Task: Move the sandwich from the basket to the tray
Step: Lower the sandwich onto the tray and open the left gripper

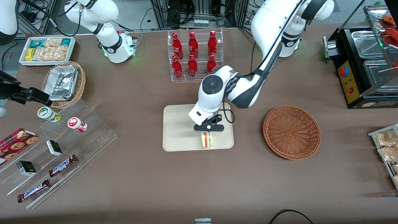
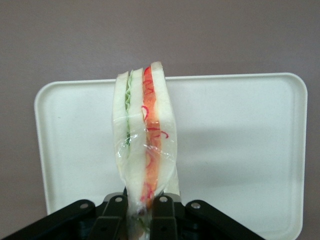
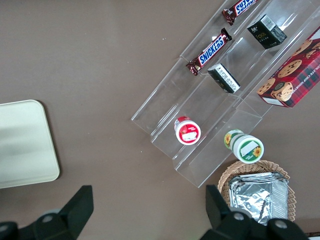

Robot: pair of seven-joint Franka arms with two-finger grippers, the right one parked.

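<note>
**Sandwich held over the tray**

We take the tray [image 1: 177,130] as our landmark: a flat cream rectangle lying on the brown table [image 1: 199,180]. Beside it, toward the working arm's end of the table, we see the reddish-brown wicker basket [image 1: 291,132], well apart from the tray's rim and with nothing visible inside it. Farther from the front camera than the tray stands a clear rack of red bottles [image 1: 194,54].

Over the tray, near its edge closest to the front camera, we find the gripper [image 1: 208,130]. Its fingers [image 2: 162,212] are closed narrowly on the sandwich [image 1: 206,139], pinching one end of the wrapped wedge. In the left wrist view the sandwich [image 2: 145,135] stands on edge in clear film, its green and red layers showing against the tray [image 2: 240,140]. We cannot tell whether the sandwich touches the tray or hangs just above it.
</note>
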